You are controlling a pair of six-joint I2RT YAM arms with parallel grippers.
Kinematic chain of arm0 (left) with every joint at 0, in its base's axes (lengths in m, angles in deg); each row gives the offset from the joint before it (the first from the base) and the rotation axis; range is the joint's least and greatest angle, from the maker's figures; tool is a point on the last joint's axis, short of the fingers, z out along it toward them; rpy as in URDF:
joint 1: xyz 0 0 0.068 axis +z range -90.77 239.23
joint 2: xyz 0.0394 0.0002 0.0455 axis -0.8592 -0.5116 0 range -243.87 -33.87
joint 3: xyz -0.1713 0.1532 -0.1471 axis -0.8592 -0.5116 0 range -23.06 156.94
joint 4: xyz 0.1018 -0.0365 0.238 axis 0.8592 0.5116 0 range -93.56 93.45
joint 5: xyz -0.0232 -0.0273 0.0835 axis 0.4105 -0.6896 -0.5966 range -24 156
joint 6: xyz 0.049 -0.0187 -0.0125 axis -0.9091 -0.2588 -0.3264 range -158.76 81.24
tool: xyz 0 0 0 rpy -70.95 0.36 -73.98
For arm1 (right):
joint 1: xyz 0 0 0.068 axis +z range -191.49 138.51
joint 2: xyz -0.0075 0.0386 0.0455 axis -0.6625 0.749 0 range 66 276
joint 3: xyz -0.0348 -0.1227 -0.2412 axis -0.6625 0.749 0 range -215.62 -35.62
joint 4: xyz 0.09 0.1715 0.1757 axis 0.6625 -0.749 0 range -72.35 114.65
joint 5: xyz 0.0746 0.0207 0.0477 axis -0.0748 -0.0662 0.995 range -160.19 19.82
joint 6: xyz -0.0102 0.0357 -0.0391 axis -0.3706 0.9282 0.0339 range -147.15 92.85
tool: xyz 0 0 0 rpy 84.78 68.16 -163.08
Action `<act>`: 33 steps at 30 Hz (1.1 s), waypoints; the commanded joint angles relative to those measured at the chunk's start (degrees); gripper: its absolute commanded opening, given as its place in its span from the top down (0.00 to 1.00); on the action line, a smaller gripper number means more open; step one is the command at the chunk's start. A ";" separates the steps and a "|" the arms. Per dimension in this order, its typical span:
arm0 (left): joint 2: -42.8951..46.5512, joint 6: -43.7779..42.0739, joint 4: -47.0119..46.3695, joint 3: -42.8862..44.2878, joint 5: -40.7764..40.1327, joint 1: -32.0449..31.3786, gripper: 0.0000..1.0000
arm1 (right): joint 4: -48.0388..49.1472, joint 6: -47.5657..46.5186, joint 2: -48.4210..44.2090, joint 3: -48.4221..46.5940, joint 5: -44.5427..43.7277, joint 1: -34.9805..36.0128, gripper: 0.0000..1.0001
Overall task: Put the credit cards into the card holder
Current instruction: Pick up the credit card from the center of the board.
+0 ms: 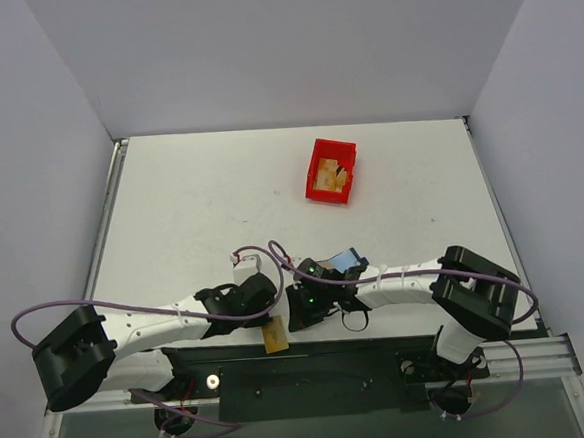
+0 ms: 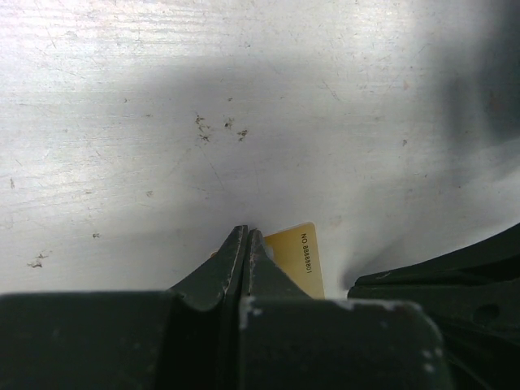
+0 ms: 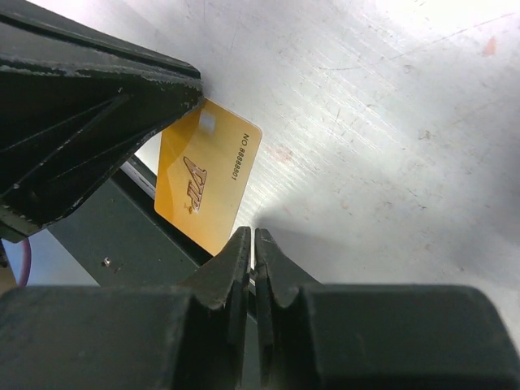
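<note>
A gold card (image 1: 274, 336) lies flat at the near edge of the counter (image 1: 192, 216). Part of it sticks out over the dark rail (image 1: 313, 370). The left tool (image 2: 244, 236) is shut tight with nothing between its tips. It sits over one corner of the card, and I cannot tell if it presses down. The right tool (image 3: 251, 237) is shut too, and empty, right next to the card's long side. A flat card is hard to pick up. I think the best way is to open one tool a little and pinch the part that hangs off the edge. The other tool can stop the card from sliding away. The blue holder (image 1: 348, 260) lies just past the right arm. Far back is a red bin (image 1: 332, 146) with something tan inside.
</note>
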 commanded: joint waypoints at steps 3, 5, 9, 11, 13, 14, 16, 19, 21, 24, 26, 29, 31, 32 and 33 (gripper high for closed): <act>1.65 -1.81 0.36 -1.92 -0.94 -0.39 1.00 | -2.74 -0.80 -4.40 -0.61 -4.52 0.38 0.96; 2.18 -2.16 0.09 -2.18 -0.94 -0.31 1.00 | -2.91 -0.63 -4.75 -0.61 -4.87 0.38 0.96; 2.80 -3.13 -0.17 -2.10 -1.03 -0.39 1.00 | -3.27 -0.10 -5.80 -0.70 -5.05 0.38 0.95; 2.89 -3.65 -0.17 -1.92 -0.94 -0.31 1.00 | -3.18 0.34 -6.59 -0.44 -5.40 0.47 0.95; 2.80 -4.27 -0.08 -1.74 -0.77 -0.31 1.00 | -3.09 1.22 -7.47 -0.09 -5.84 0.55 0.95; 2.80 -4.53 -0.08 -1.66 -0.59 -0.31 1.00 | -2.92 1.74 -7.65 0.26 -5.84 0.73 0.94; 2.80 -4.88 -0.08 -1.57 -0.42 -0.31 1.00 | -2.04 2.53 -8.35 0.87 -5.84 0.73 0.94; 2.80 -5.15 -0.17 -1.48 0.02 -0.31 1.00 | -0.90 4.11 -9.23 1.84 -5.75 0.73 0.92; 2.71 -5.24 -0.08 -1.48 0.03 -0.31 1.00 | 0.16 5.26 -9.67 2.72 -5.23 0.73 0.90; 2.89 -5.15 -0.08 -1.57 0.29 -0.31 1.00 | 2.78 7.02 -10.03 4.30 -4.08 0.73 0.87; 3.41 -5.06 -0.26 -1.92 0.55 -0.31 1.00 | 4.81 8.60 -9.77 5.44 -3.12 0.73 0.84; 4.03 -4.71 -0.08 -2.27 0.55 -0.31 1.00 | 7.10 11.40 -9.32 7.02 -1.27 0.73 0.81; 4.47 -4.62 0.36 -2.36 0.29 -0.31 1.00 | 9.56 13.42 -9.32 8.52 -0.48 0.90 0.78; 4.64 -4.62 0.53 -2.27 0.29 -0.31 1.00 | 11.31 14.13 -9.41 9.13 -0.48 1.08 0.77; 4.73 -4.62 0.71 -2.18 0.12 -0.31 1.00 | 12.02 15.36 -9.59 10.10 -0.13 1.00 0.75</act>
